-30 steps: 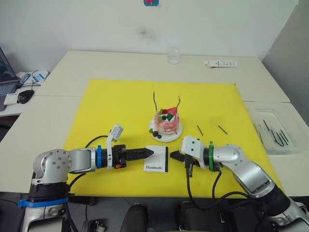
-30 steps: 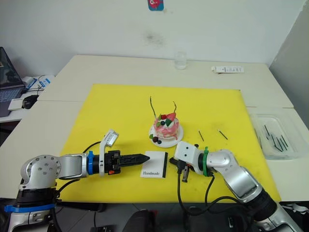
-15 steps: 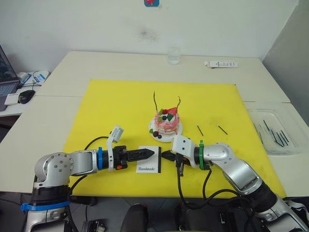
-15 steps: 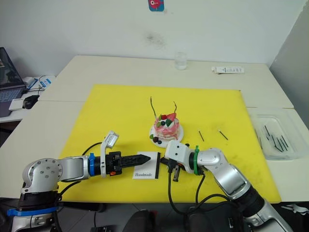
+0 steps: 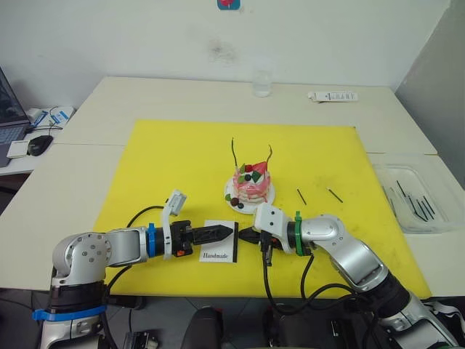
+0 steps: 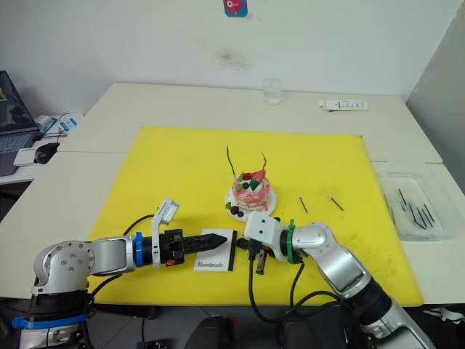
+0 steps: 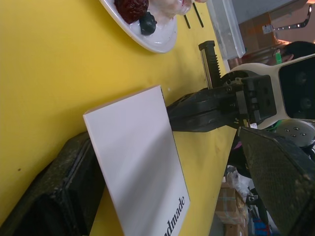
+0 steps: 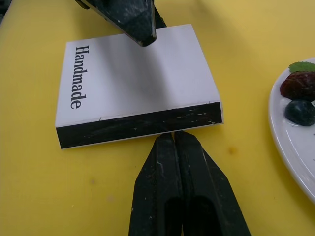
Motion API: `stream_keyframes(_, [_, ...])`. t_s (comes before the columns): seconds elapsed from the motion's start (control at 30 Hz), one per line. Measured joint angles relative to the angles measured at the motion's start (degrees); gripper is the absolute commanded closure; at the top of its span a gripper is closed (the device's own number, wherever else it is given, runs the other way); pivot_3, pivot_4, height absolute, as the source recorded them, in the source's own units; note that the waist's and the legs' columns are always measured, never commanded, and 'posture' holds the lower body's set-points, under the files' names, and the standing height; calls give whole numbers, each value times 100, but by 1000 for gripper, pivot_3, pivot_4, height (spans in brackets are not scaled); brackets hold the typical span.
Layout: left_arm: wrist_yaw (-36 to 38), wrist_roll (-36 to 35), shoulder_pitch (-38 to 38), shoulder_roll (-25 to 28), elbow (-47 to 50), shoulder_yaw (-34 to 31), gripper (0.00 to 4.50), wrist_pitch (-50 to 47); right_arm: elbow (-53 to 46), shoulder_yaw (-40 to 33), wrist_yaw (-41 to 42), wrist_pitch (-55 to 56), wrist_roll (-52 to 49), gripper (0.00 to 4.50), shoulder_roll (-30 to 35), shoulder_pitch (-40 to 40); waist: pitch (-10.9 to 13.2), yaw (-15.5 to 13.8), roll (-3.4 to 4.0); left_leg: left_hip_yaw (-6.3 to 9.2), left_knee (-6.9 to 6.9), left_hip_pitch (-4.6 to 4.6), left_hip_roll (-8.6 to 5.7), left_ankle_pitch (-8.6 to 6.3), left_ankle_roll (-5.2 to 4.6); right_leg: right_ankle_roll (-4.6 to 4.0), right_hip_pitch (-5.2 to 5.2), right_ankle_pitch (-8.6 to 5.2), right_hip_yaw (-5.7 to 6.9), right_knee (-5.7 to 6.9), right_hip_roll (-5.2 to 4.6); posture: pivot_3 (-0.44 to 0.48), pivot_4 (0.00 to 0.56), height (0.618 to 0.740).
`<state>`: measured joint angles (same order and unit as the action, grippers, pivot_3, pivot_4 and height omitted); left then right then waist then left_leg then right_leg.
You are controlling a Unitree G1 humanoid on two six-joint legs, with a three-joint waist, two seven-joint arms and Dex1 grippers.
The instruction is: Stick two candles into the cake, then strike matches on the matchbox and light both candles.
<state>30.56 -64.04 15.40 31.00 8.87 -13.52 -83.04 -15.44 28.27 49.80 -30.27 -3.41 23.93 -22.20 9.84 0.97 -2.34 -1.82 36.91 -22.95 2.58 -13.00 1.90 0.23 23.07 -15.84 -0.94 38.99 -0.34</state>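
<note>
The pink cake [image 5: 251, 183] sits on its white plate [image 5: 234, 205] mid-mat, with two thin wavy candles [image 5: 233, 153] [image 5: 269, 154] standing in it. Two matches [image 5: 300, 195] [image 5: 335, 195] lie on the mat to the cake's right. In front of the cake the white matchbox [image 5: 220, 251] lies flat. My right gripper [image 8: 173, 135] is shut, its tips touching the box's black strip. From the other side my left gripper [image 5: 231, 230] is open, its fingers [image 7: 59, 196] apart, with the box's far edge between them.
The yellow mat [image 5: 167, 160] covers the table's middle. To the right is a clear tray [image 5: 410, 196] holding dark sticks. A glass [image 5: 261, 82] and a white tube [image 5: 332, 95] stand at the back. A mouse [image 5: 38, 144] lies far left.
My right gripper has moved left against the matchbox and slid it left, in between my left gripper's fingers. The left arm has barely moved.
</note>
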Motion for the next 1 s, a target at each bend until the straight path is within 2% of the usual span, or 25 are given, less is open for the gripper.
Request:
stream_keyframes(0.4, [11,41,-133,1,136,9,0,152,0,3,95,-30,-58,4463,-95,-50,0,1,0,-1,-2,-1,1,0,0,0,1,0,-1,-2,-1,0,150,740])
stream_keyframes(0.43, [8,49,-139,1,149,11,385,159,0,3,97,-30,-59,4500,-98,-50,0,1,0,-1,-2,-1,1,0,0,0,1,0,0,-2,-1,0,150,740])
stream_keyframes(0.5, [5,124,-169,2,152,35,841,220,0,4,101,-30,-61,4500,-105,-50,0,2,0,-1,-3,-1,1,0,0,0,3,0,-1,-2,-1,0,150,740])
stream_keyframes(0.87, [24,532,-265,-13,60,204,4361,518,0,4,103,-46,-63,4500,-151,-50,1,5,0,-1,-9,-6,2,0,0,-3,9,-2,0,-4,-1,0,150,740])
stream_keyframes(0.9, [37,532,-265,-24,60,208,4481,529,0,4,103,-46,-62,4500,-150,-50,1,4,0,-1,-9,-6,2,0,0,-3,9,-2,1,-4,-1,0,150,740])
stream_keyframes(1.0, [49,552,-276,-31,40,207,4481,599,0,4,100,-46,-61,4500,-150,-50,1,5,0,2,-7,-4,3,0,0,-2,7,-1,2,-1,-2,0,150,740])
